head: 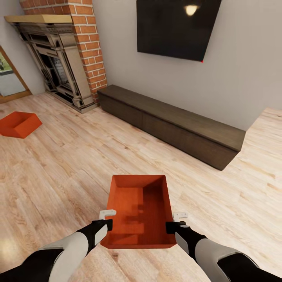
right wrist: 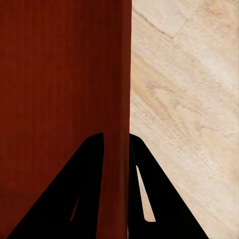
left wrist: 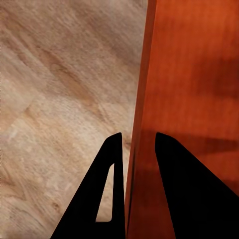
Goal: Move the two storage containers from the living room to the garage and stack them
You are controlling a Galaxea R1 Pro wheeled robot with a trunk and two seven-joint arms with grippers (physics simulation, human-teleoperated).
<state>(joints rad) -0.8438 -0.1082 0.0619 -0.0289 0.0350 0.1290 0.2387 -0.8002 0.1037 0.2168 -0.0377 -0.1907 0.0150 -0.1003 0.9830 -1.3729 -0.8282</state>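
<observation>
I am in the living room, on its light wood plank floor. One orange-red storage container sits straight ahead between my arms, open side up and empty. My left gripper is shut on its left wall, one finger inside and one outside. My right gripper is shut the same way on its right wall. In the left wrist view, the left gripper straddles the container wall. In the right wrist view, the right gripper pinches the other wall. The second storage container lies on the planks far left.
A red-brick fireplace stands at the back left, with a glass door beside it. A long, low dark cabinet runs along the cream wall under a black TV. Open plank floor lies around the held container.
</observation>
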